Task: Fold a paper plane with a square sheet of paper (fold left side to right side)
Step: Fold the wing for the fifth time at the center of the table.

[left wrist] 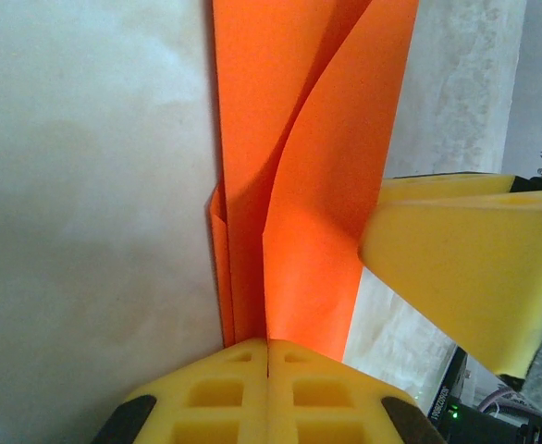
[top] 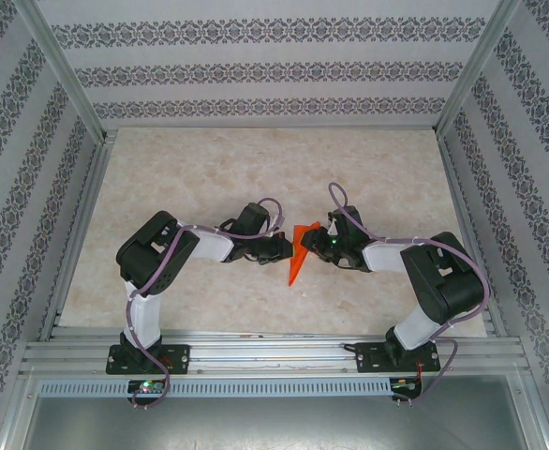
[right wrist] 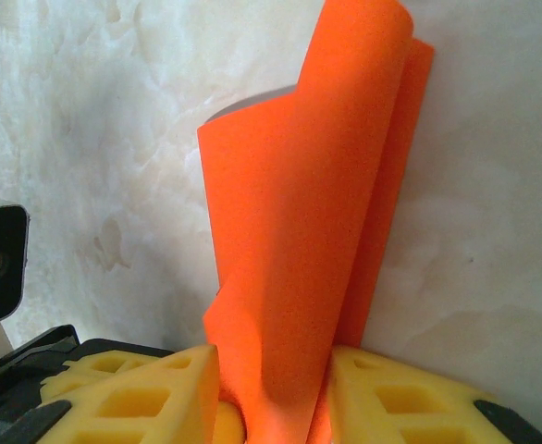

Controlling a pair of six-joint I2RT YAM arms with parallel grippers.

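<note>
The table (top: pixel 209 178) is pale and smooth, with a cloudy stone look. The walls (top: pixel 256 75) around it have rows of dark flowery patterns. Shiny metal bars (top: pixel 274 352) run along the near edge. In the middle, between the two black and white arms (top: pixel 153 253), is the bright orange sheet of paper (top: pixel 297 255). It is thin and plain, folded into a long narrow shape with a point toward the near edge. Its loose layers curl open in soft curves. The left gripper (left wrist: pixel 268 375) has chunky yellow fingers (left wrist: pixel 215 407) with square holes. They are pressed tight together on one end of the paper. The right gripper (right wrist: pixel 273 407) has the same yellow fingers, a little apart, with the bunched paper lying loosely between them.
</note>
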